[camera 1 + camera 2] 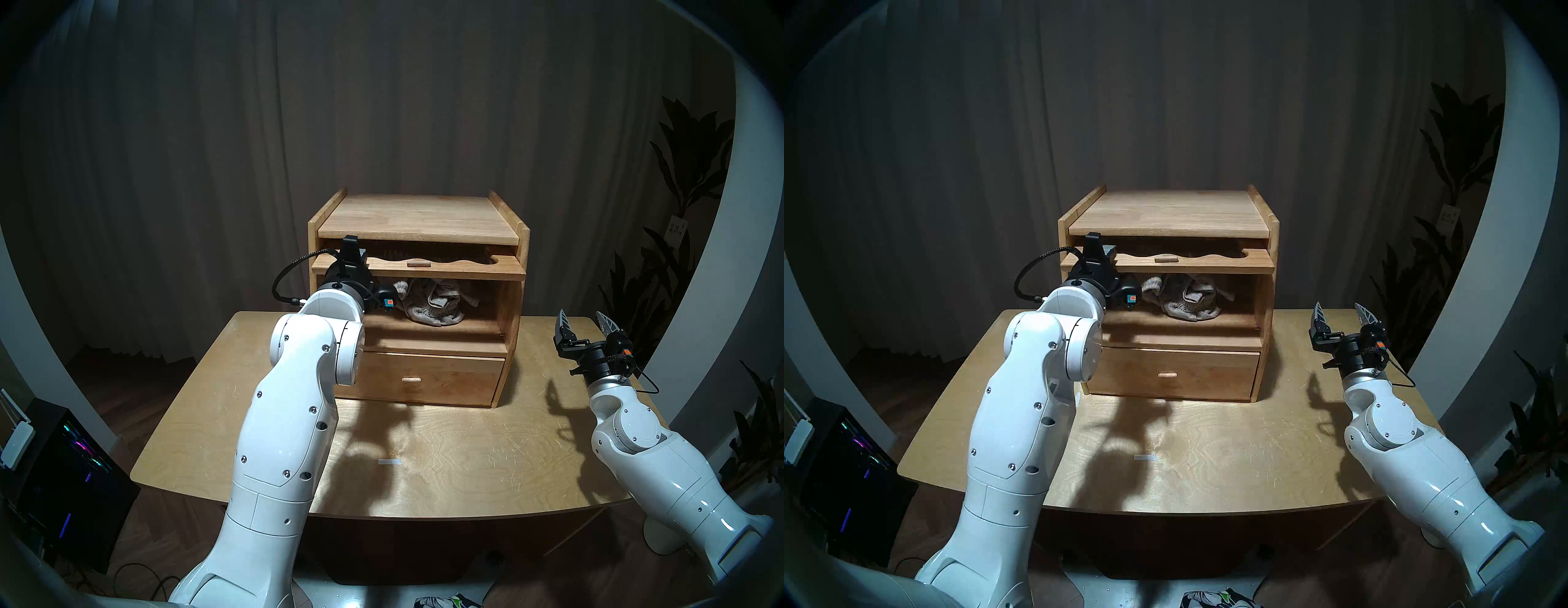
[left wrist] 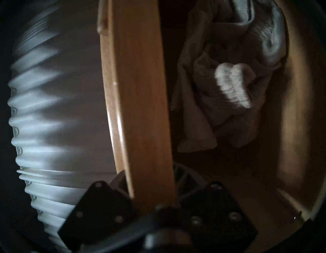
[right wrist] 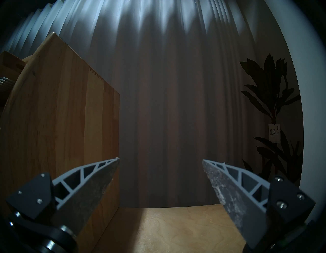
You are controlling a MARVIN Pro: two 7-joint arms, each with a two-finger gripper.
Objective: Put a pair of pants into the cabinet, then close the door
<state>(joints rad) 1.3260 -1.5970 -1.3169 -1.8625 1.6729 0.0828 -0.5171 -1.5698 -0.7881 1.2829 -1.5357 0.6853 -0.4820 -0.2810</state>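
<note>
The cabinet (image 1: 418, 297) stands on the wooden table (image 1: 445, 450), its door (image 1: 424, 268) lifted flat and level under the top board, sticking out a little past the front. The pair of pants (image 1: 432, 303) lies bunched inside the upper compartment, on its floor, toward the middle and right of the opening. The drawer (image 1: 424, 378) below is shut.

The left gripper (image 2: 152, 187) reaches in at the door's left front corner. In the left wrist view the door's edge runs between its 2 fingers, 1 finger on the outer face and 1 on the compartment side; whether they already press the wood I cannot tell, since the fingertips are blurred and mostly hidden by the panel. From that gripper the pants lie just past the door edge, deeper in the compartment, apart from the fingers; a ribbed cuff (image 2: 232, 84) faces the camera.

The right gripper (image 1: 587, 322) hovers over the table just right of the cabinet, its 2 fingers spread wide with nothing between them, well apart from the pants.
</note>
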